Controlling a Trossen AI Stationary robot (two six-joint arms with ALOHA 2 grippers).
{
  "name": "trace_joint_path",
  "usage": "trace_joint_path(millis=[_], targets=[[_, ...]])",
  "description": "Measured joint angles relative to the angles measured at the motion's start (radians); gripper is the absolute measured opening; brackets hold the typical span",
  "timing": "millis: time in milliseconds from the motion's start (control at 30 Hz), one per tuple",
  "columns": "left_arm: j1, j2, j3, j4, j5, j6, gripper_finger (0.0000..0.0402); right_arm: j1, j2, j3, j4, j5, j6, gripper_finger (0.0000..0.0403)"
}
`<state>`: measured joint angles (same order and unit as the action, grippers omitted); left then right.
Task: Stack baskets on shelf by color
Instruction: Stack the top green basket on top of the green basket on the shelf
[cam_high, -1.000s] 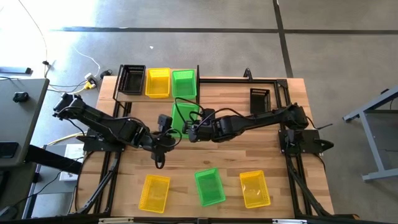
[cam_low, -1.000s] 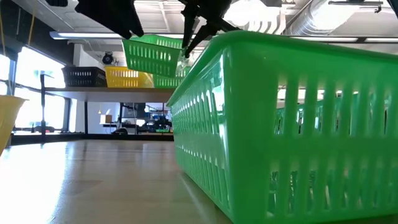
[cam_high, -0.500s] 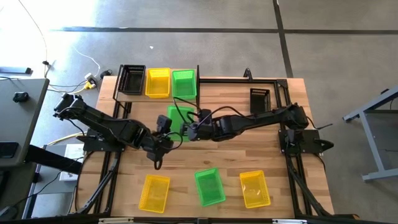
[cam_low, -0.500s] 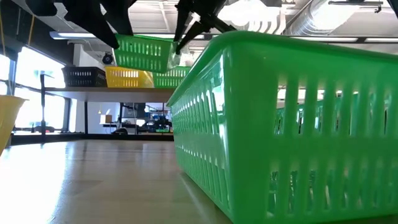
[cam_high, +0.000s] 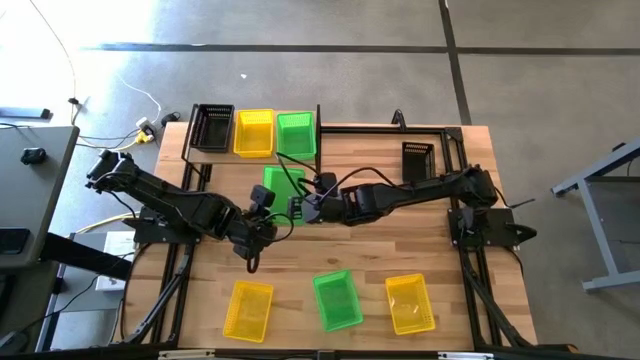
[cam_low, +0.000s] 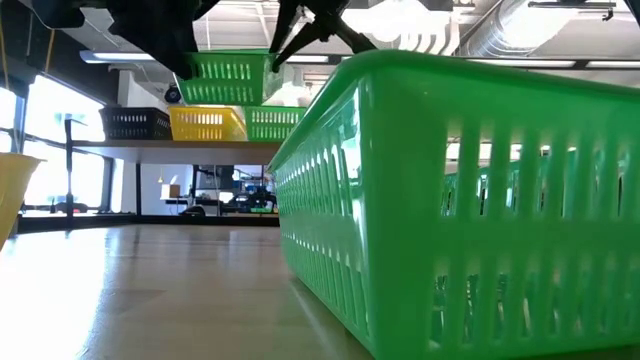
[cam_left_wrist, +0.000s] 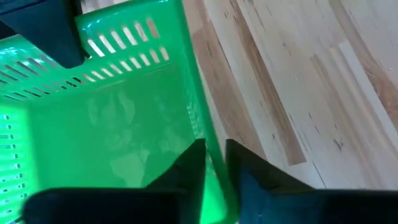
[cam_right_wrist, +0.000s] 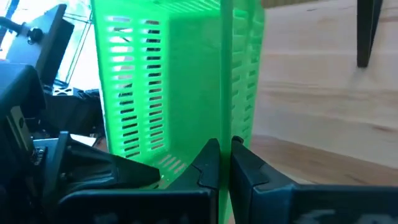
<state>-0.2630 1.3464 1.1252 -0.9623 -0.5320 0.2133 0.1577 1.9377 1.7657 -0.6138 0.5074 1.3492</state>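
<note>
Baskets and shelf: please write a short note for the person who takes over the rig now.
Left gripper and right gripper are each shut on a rim of one green basket, held in the air near the shelf.
On the shelf: one black basket, one yellow, one green.
On the table: two yellow, one green, one black.
Left: stack the held basket on the shelf's green one, then the rest by color.

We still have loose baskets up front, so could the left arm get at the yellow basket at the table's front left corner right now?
Probably not yet: the left gripper is pinching the lifted green basket, though nothing blocks that yellow basket.
</note>
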Motion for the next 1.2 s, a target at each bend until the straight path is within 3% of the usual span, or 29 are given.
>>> trace_joint_path(millis=[133, 700, 967, 1200], targets=[[0.001, 0.0, 0.0, 0.001, -0.011, -0.007, 0.0007, 0.0, 0.0, 0.0, -0.007, -0.012, -0.051, 0.0009], [0.001, 0.0, 0.0, -0.005, -0.022, -0.027, 0.0001, -0.067, -0.005, 0.0, -0.005, -0.072, -0.297, 0.0149], [0.003, -0.006, 0.0, -0.007, -0.033, -0.027, 0.0001, -0.117, -0.022, 0.001, -0.011, -0.19, -0.317, 0.0161], [0.041, -0.023, 0.0, -0.006, -0.037, -0.021, 0.0001, -0.119, -0.084, 0.001, -0.032, -0.129, -0.374, 0.0161]])
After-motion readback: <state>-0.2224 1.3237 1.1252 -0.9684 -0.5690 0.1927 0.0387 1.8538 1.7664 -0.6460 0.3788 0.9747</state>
